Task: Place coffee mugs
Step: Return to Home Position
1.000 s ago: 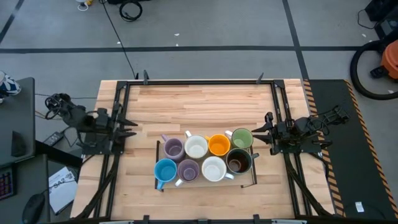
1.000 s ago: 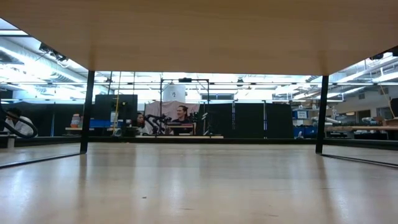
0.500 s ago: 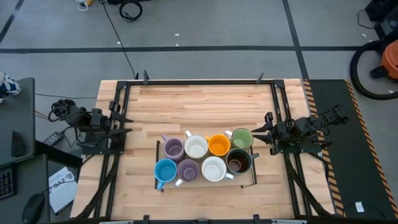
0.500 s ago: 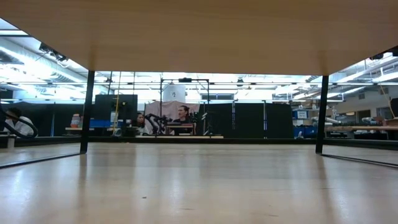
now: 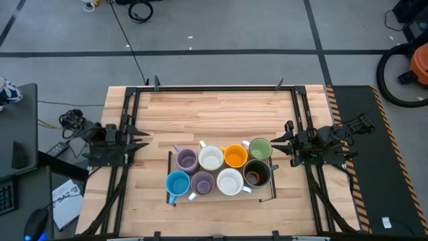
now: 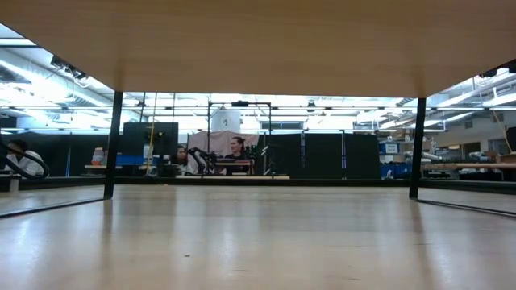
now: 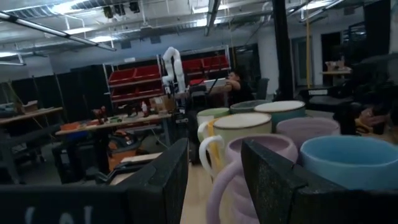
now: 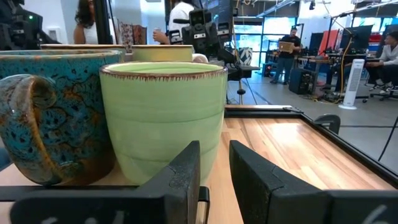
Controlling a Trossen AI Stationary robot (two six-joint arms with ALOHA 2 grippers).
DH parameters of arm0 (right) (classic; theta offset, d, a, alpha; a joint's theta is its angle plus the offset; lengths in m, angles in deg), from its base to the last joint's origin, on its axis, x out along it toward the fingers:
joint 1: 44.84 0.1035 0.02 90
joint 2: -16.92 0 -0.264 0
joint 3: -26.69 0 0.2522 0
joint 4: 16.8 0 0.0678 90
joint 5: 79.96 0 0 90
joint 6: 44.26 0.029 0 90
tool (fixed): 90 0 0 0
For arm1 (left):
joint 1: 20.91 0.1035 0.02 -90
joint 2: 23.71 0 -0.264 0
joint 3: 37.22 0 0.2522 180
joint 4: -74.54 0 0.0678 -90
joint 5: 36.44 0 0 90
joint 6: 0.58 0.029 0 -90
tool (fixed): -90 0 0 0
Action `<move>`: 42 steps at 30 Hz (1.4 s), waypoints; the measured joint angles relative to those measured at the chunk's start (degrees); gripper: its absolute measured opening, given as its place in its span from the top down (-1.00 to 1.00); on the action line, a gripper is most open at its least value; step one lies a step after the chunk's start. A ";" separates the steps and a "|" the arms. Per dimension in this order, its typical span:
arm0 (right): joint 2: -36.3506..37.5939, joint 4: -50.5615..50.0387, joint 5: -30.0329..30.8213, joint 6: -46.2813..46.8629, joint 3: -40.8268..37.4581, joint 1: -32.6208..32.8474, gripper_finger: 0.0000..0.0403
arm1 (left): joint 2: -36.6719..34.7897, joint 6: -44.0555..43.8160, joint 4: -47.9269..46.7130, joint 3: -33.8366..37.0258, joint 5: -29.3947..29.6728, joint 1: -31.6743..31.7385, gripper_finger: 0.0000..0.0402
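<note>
Right claw (image 8: 214, 152): fingers narrowly apart, nothing between them. It sits at the right table edge, pointing inward. The green mug (image 8: 165, 118) is just in front of the tips, not touching as far as I can tell, with the dark brown mug (image 8: 56, 112) (teal-patterned outside) against its side.

Left claw (image 7: 216, 146): also empty, with a somewhat wider gap. It's at the left table edge and further off from the mugs. The nearest ones are a lavender mug (image 7: 261, 155) and the light blue mug (image 7: 348, 162).

From above, all eight mugs stand upright in two rows of four, packed together on the shelf (image 5: 273, 189) at the middle-front of the table (image 5: 214, 110). None are loose on the table.

My read is that placing is done and this is the homing step. Next move needs no grasp, just settle both arms into rest. For the right arm, any motion should go away from the green mug, since a forward nudge would shove the row.

People are in the room well beyond the table, not near the arms.
</note>
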 joint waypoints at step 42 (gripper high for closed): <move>-0.02 0.06 -0.04 -0.11 0.02 0.00 0.55 | 0.10 -12.38 13.58 17.64 -25.84 34.63 0.23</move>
